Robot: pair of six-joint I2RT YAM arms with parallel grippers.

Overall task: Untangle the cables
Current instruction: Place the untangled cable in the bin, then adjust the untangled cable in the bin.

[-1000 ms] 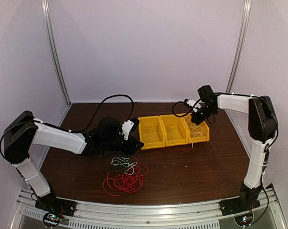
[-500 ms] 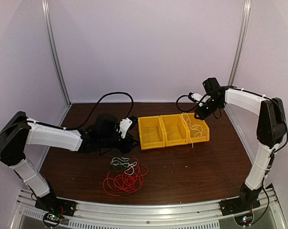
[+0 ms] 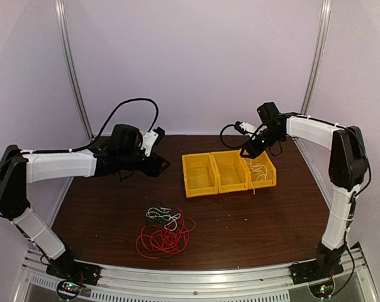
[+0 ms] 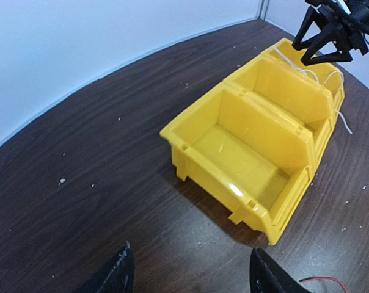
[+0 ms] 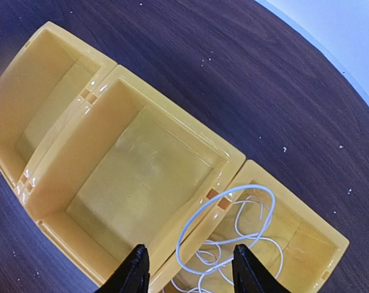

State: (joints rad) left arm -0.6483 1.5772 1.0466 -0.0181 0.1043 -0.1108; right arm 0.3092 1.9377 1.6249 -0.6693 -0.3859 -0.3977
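1. In the rightmost yellow bin (image 3: 265,180): seeing white cable (image 5: 233,232) lying looped.
2. Seeing red cable (image 3: 168,239) heaped on the counter's (image 3: 272,220) near side, well apart.
3. Noting left jaws gaping, empty; right jaws gaping above the white cable.

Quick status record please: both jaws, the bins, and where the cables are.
Left jaws: open, empty, over table beside left bin
Right jaws: open, empty, above right bin
White cable: in right bin, one strand hanging outside
Left bin, middle bin: empty
Red cable: looped on table, pale and dark strands at its far edge
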